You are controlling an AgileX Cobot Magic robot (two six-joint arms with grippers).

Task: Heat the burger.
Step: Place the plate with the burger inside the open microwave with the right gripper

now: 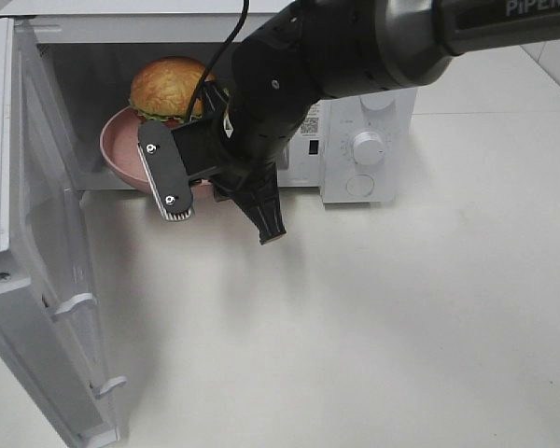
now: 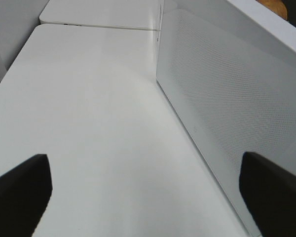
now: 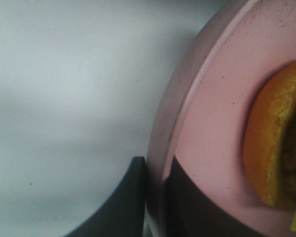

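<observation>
The white table (image 1: pixel 401 308) is carrying a white microwave (image 1: pixel 392 103), and its door (image 1: pixel 37 243) is standing swung wide open on the left. The right arm (image 1: pixel 336 47) is reaching down across the open cavity and hiding the near right side of the pink plate (image 1: pixel 119 149). That plate is being held only partly in the cavity, its near rim still over the front lip. The burger (image 1: pixel 166 86) is resting on it bun up, inside the microwave.

In the right wrist view the right pincer (image 3: pixel 157 165) is clamping the plate's rim, with one finger outside and one on the plate's inner face, short of the bun. The left pincer (image 2: pixel 145 163) is hanging spread wide with nothing in it, beside the meshed door panel. I cannot tell which face of the door it is on, and it is not showing in the exterior view.

The step in hand is probably seating the plate deep enough. Doing it well means sliding the plate low and level until its rim is clearing the lip. The grip should be let go only once the plate is lying flat. The pull-back should run straight along the line of entry, so the inner finger is neither dragging the plate forward nor clipping the bun. The door should wait until the arm is clear, and the dial (image 1: pixel 368 147) comes after that.
</observation>
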